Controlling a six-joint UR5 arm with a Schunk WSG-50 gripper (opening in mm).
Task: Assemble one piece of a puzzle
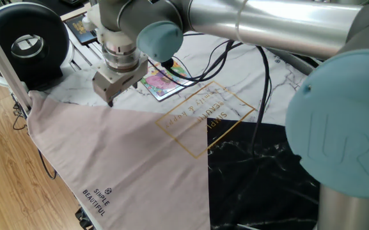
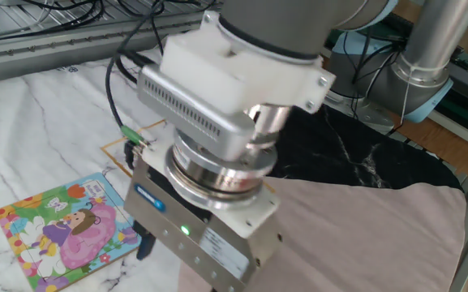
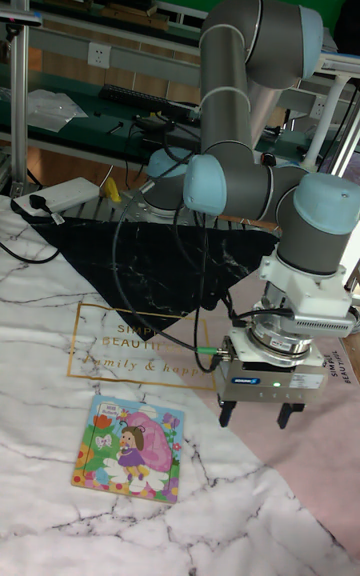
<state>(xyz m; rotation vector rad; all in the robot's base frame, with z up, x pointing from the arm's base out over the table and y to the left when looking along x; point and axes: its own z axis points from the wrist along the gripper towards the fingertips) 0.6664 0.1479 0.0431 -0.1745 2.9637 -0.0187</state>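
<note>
Marble tabletop [image 1: 107,89] w/ pink cloth [image 1: 126,160]; I see gripper [image 1: 110,99] at cloth edge, puzzle [image 1: 162,78] just beyond it. Other fixed view: puzzle [image 2: 63,231] left of gripper body. Tall view: fingers [image 3: 283,416] spread apart, gripper [image 3: 254,414] right of puzzle [image 3: 128,448]. Can't find the piece.

Gripper [image 3: 258,413]: fingertips cut off by the bottom edge in the other fixed view; in one fixed view too small to tell how the jaws stood. Puzzle [image 3: 127,448]: partly hidden behind the arm [image 1: 171,29] and its cable in one fixed view. Loose piece: too small to make out in any view.
</note>
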